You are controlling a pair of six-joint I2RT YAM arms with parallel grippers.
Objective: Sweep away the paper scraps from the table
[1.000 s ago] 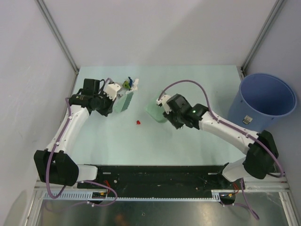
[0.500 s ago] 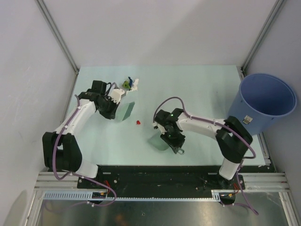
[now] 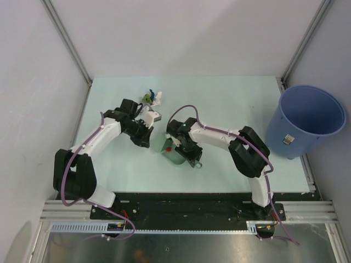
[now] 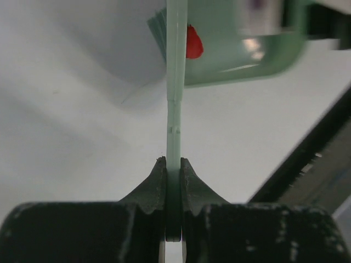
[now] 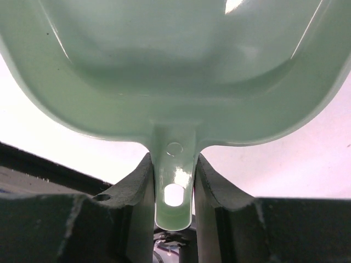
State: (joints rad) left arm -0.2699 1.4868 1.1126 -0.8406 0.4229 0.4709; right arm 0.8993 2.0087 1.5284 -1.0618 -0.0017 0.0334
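My left gripper (image 3: 145,135) (image 4: 173,164) is shut on the thin handle of a pale green brush (image 4: 176,109), which reaches toward the dustpan. My right gripper (image 3: 188,155) (image 5: 174,164) is shut on the handle of the pale green dustpan (image 3: 174,155) (image 5: 175,66). The dustpan lies on the table (image 3: 230,104), its mouth toward the brush. One red paper scrap (image 3: 168,148) (image 4: 193,43) sits at the dustpan's mouth (image 4: 241,49), right beside the brush head. A small cluster of blue, green and white scraps (image 3: 148,98) lies at the back of the table, behind the left gripper.
A big round blue bucket (image 3: 307,118) stands off the table's right edge. Grey walls and metal posts surround the table. Both arms meet at the table's centre-left, and the black base rail runs along the near edge.
The right arm swung the dustpan left and nearer, up to the red scrap. The left arm brought the brush right and nearer. The red scrap now sits at the dustpan's mouth.
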